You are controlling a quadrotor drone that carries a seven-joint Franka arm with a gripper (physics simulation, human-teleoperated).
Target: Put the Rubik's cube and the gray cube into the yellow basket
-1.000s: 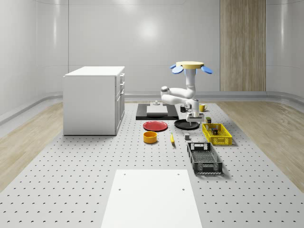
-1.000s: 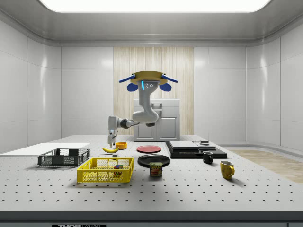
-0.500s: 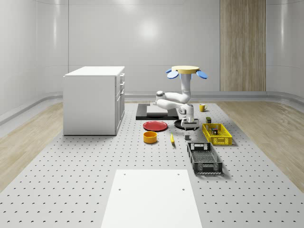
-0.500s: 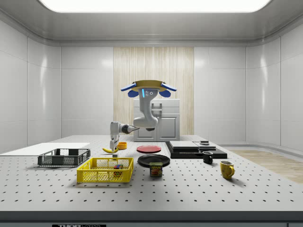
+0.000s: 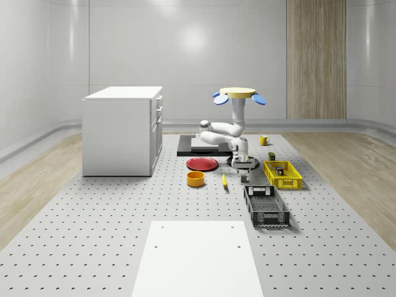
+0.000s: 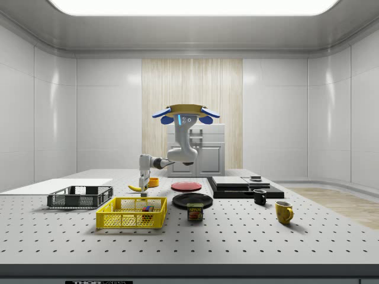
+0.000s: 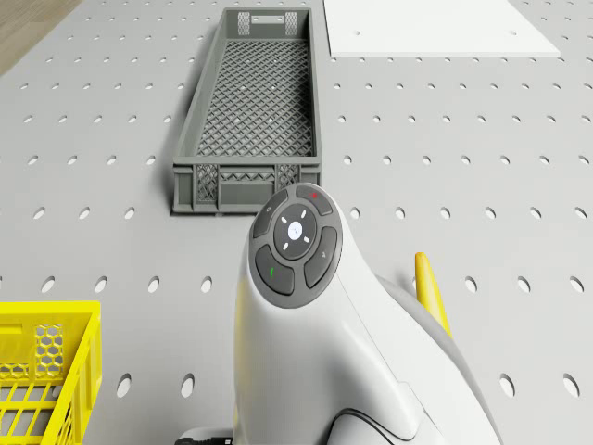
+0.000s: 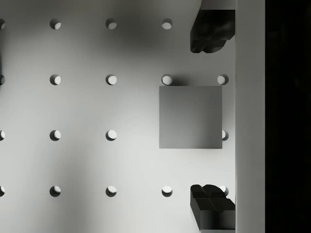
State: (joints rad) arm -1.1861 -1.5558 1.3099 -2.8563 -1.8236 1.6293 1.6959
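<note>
Grey perforated table (image 5: 111,235), white-walled room

A simulated robotics lab: a perforated optical-bench table (image 5: 93,235), bare panelled walls (image 5: 185,55), a white cabinet (image 5: 120,130).

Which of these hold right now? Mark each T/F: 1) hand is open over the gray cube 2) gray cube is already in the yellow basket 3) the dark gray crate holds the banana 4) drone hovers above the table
1) True: the hand is open, a finger on each side of the gray cube.
2) False: it sits on the table, outside the yellow basket.
3) False: the dark gray crate is empty; the banana lies on the table.
4) True: the drone is airborne.
</note>
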